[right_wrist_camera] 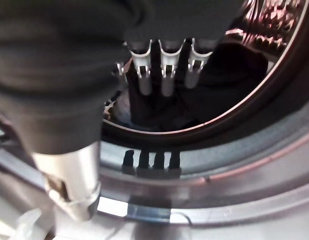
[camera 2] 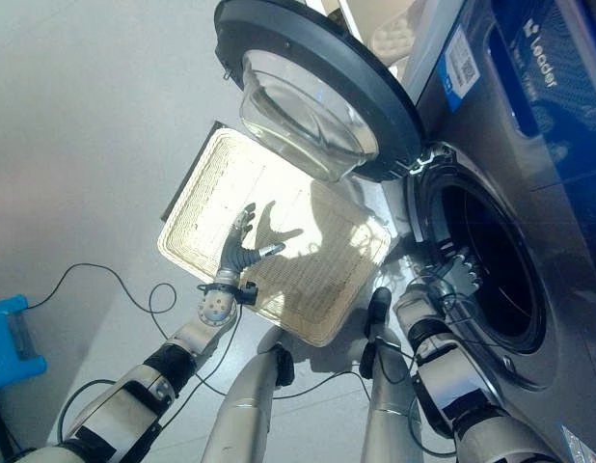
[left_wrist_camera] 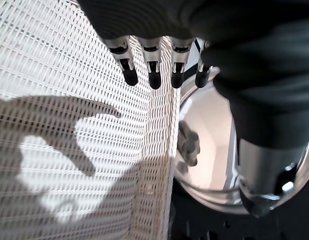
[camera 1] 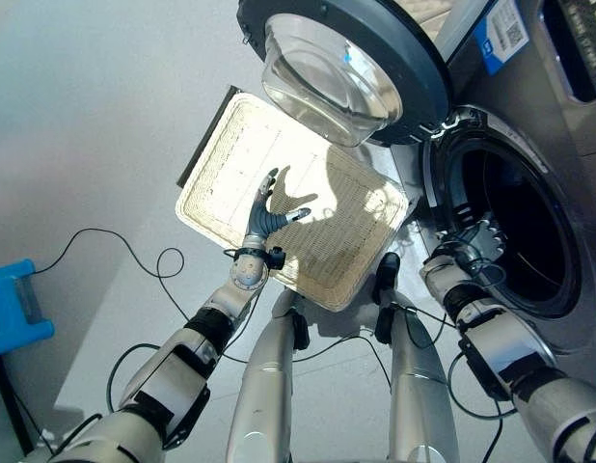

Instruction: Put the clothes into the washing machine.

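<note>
Eye views: I have the left hand (camera 1: 269, 214) over the flat white wicker basket (camera 1: 356, 246) on the floor, fingers spread, empty. Washing machine (camera 1: 529, 125) door (camera 1: 341, 58) swung open.
Left wrist: fingers (left_wrist_camera: 154, 75) straight above the weave.
Right wrist: right hand (right_wrist_camera: 162, 72) at the drum rim, fingers relaxed; dark clothes (right_wrist_camera: 229, 75) inside the drum.

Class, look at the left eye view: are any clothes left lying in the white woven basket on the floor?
No. The white woven basket holds no clothes; the left hand hovers open over its bare weave.
</note>
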Available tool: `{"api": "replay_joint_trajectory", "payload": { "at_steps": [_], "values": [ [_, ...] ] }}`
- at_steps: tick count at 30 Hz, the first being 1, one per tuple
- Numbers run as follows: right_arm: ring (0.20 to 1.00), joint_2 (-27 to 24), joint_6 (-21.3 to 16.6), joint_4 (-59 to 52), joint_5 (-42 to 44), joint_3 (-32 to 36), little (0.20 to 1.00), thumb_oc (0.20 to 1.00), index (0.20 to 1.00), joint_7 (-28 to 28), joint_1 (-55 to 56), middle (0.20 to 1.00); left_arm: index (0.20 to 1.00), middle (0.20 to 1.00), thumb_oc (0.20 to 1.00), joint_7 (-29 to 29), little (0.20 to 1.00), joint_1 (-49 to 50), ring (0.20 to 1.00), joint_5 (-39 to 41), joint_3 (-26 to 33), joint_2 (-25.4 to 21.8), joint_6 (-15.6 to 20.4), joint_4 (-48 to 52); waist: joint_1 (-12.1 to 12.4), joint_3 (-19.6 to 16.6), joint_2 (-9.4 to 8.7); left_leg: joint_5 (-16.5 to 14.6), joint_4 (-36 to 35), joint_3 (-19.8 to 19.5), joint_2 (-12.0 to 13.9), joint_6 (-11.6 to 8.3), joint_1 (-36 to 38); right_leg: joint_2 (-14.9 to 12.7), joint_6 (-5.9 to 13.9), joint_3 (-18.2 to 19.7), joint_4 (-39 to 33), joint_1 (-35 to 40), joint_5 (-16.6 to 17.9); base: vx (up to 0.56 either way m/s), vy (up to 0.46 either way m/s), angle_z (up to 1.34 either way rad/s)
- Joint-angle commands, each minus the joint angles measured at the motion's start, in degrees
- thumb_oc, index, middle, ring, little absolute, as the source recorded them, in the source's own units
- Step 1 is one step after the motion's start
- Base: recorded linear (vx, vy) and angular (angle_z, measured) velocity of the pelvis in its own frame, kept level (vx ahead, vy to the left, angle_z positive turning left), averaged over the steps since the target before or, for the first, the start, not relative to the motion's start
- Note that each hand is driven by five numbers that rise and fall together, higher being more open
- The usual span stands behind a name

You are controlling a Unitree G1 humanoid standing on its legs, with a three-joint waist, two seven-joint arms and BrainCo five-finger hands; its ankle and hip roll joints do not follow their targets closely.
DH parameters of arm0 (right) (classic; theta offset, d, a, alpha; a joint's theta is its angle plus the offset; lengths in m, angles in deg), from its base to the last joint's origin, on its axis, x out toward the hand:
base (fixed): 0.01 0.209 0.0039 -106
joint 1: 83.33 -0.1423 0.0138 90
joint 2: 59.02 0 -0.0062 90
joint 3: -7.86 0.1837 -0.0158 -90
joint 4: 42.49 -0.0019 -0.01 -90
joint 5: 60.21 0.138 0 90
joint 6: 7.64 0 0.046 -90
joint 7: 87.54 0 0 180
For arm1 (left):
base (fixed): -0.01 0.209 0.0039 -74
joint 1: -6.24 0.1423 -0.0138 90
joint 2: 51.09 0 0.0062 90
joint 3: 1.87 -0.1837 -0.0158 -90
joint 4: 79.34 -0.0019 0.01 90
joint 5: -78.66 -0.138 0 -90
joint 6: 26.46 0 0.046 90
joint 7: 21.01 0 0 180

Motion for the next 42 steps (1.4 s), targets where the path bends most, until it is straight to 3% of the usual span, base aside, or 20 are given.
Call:
{"api": "replay_joint_trajectory", "payload": {
  "at_steps": [1, 9, 11, 16, 17, 18, 23, 26, 27, 29, 31, 32, 35, 39, 42],
  "values": [
    [1.0, -0.14, 0.08, -0.34, -0.53, -1.71, 1.0, 1.0, 1.0, 3.3, 1.83, 1.0, 1.0, 1.0, 1.0, 0.55, 1.0, 0.18, 1.0, -2.36, 1.89, 2.93, -1.77, -4.06, -0.27, -1.17, 1.5, -9.6, 5.81, 1.94, -2.33, -1.69, 2.24, 1.57, 4.92, -0.64, 1.68, 1.71, -1.62, 0.0, 0.0, 0.0],
    [1.0, 5.99, 0.78, -0.06, 3.15, -2.07, 1.0, 1.0, 1.0, 4.92, 8.34, 1.0, 1.0, 1.0, 1.0, 2.91, 1.0, 5.18, 1.0, -4.1, 2.26, 4.82, -6.72, -14.73, -0.57, -1.17, 0.01, -10.12, 4.16, 0.94, -2.4, -1.5, 11.11, 1.59, 4.79, -0.22, -0.16, 10.92, -2.55, 0.01, -0.001, 0.01],
    [1.0, 6.55, 0.75, 0.05, 3.86, -2.06, 1.0, 1.0, 1.0, 4.76, 9.52, 1.0, 1.0, 1.0, 1.0, 3.79, 1.0, 6.41, 1.0, -5.97, 1.85, 4.79, -6.29, -16.19, -0.5, -1.17, -0.27, -10.08, 3.66, 0.62, -2.4, -1.56, 13.0, 1.59, 4.78, -0.27, -0.83, 13.03, -2.53, 0.05, -0.012, 0.05],
    [1.0, 6.75, 1.82, 0.27, 0.12, -2.76, 1.0, 1.0, 1.0, 0.19, 13.34, 1.0, 1.0, 1.0, 1.0, 4.47, 1.0, 10.45, 1.0, -13.35, -0.94, 4.39, -5.27, -19.28, -0.33, -1.17, -0.93, -9.59, 0.98, -0.23, -2.55, -1.67, 20.19, 1.94, 4.87, -0.22, -4.07, 20.91, -2.21, 0.09, 0.003, 0.02],
    [1.0, 7.04, 1.84, 0.69, -3.17, -4.7, 1.0, 1.0, 1.0, -4.4, 15.6, 1.0, 1.0, 1.0, 1.0, 4.87, 1.0, 12.59, 1.0, -15.97, -2.43, 4.41, -4.26, -20.6, -0.09, -2.81, -1.41, -9.13, -0.94, -0.78, -2.69, -1.83, 23.3, 1.94, 5.0, -0.4, -6.2, 24.53, -2.07, 0.15, 0.011, -0.03],
    [1.0, 7.07, 1.76, 0.68, -3.74, -4.94, 1.0, 1.0, 1.0, -5.09, 15.98, 1.0, 1.0, 1.0, 1.0, 4.98, 1.0, 12.96, 1.0, -16.07, -2.63, 4.41, -4.2, -20.63, -0.03, -3.23, -1.5, -9.05, -1.28, -0.88, -2.71, -1.86, 23.76, 1.96, 5.01, -0.44, -6.64, 25.12, -2.02, 0.21, 0.002, 0.0],
    [1.0, 6.18, -1.58, -0.9, -12.06, -8.78, 1.0, 1.0, 1.0, -17.02, 21.8, 1.0, 1.0, 1.0, 1.0, 8.37, 1.0, 17.65, 1.0, -16.59, -2.86, 4.18, -3.45, -20.13, 0.47, -9.35, -3.37, -8.02, -7.03, -2.34, -2.79, -2.33, 30.67, 2.95, 5.06, -0.67, -14.07, 33.89, -0.87, 0.16, -0.03, 0.02],
    [1.0, 5.75, -3.24, -1.43, -13.56, -9.58, 1.0, 1.0, 1.0, -19.18, 23.41, 1.0, 1.0, 1.0, 1.0, 8.66, 1.0, 18.7, 1.0, -17.61, -2.55, 4.19, -3.54, -19.9, 0.53, -10.9, -3.98, -7.64, -8.53, -2.76, -2.72, -2.38, 32.4, 3.22, 5.07, -0.59, -15.57, 35.8, -0.48, 0.13, -0.036, 0.0],
    [1.0, 5.57, -5.74, -2.04, -14.56, -10.26, 1.0, 1.0, 1.0, -22.24, 25.98, 1.0, 1.0, 1.0, 1.0, 9.03, 1.0, 20.11, 1.0, -18.28, -2.32, 4.15, -3.62, -19.93, 0.45, -13.52, -5.05, -7.12, -10.3, -3.07, -2.42, -2.36, 34.42, 3.71, 5.05, -0.17, -17.49, 38.08, 0.04, 0.13, -0.046, 0.0],
    [1.0, 5.46, -7.7, -2.49, -14.34, -10.71, 1.0, 1.0, 1.0, -23.67, 27.79, 1.0, 1.0, 1.0, 1.0, 9.15, 1.0, 20.88, 1.0, -18.12, -2.35, 4.24, -4.2, -19.81, 0.3, -15.29, -5.73, -6.72, -11.86, -3.15, -2.12, -2.29, 36.02, 4.13, 4.99, 0.14, -18.68, 39.62, 0.33, 0.14, -0.042, 0.02],
    [1.0, 5.46, -7.7, -2.49, -14.34, -10.71, 1.0, 1.0, 1.0, -23.67, 27.79, 1.0, 1.0, 1.0, 1.0, 9.15, 1.0, 20.88, 1.0, -18.12, -2.35, 4.24, -4.2, -19.81, 0.3, -15.29, -5.73, -6.72, -11.86, -3.15, -2.12, -2.29, 36.02, 4.13, 4.99, 0.14, -18.68, 39.62, 0.33, 0.08, -0.028, 0.01],
    [1.0, 5.65, -11.64, -3.46, -14.39, -10.82, 1.0, 1.0, 1.0, -26.66, 30.21, 1.0, 1.0, 1.0, 1.0, 9.02, 1.0, 21.92, 1.0, -18.42, -1.9, 4.38, -4.71, -19.85, 0.04, -17.47, -6.58, -6.09, -13.69, -3.15, -1.33, -2.59, 37.46, 4.73, 5.08, 0.5, -21.2, 41.57, 1.24, 0.09, -0.055, -0.01],
    [1.0, 5.9, -15.17, -5.12, -17.35, -12.08, 1.0, 1.0, 1.0, -30.68, 31.36, 1.0, 1.0, 1.0, 1.0, 9.51, 1.0, 22.33, 1.0, -19.62, -1.8, 4.58, -5.13, -20.05, -0.36, -19.01, -7.69, -6.37, -13.69, -3.28, -1.03, -2.84, 38.31, 5.07, 5.16, 1.31, -24.51, 42.96, 2.77, 0.06, -0.068, -0.04],
    [1.0, 6.29, -19.56, -7.82, -25.01, -15.83, 1.0, 1.0, 1.0, -37.4, 31.69, 1.0, 1.0, 1.0, 1.0, 11.08, 1.0, 22.62, 1.0, -20.32, -2.28, 4.42, -5.86, -19.94, -0.38, -20.87, -8.54, -6.89, -13.69, -3.29, -0.69, -2.64, 39.11, 5.7, 4.69, 1.76, -24.72, 44.02, 2.12, 0.03, -0.054, -0.08],
    [1.0, 6.02, -20.78, -9.22, -26.64, -17.88, 1.0, 1.0, 1.0, -39.81, 31.98, 1.0, 1.0, 1.0, 1.0, 13.2, 1.0, 23.46, 1.0, -20.4, -2.74, 3.82, -5.41, -19.66, -0.09, -21.57, -8.9, -6.81, -13.69, -3.22, -0.21, -2.6, 39.55, 5.87, 4.4, 1.64, -24.05, 44.32, 1.4, 0.05, -0.082, 0.0]
  ]
}}
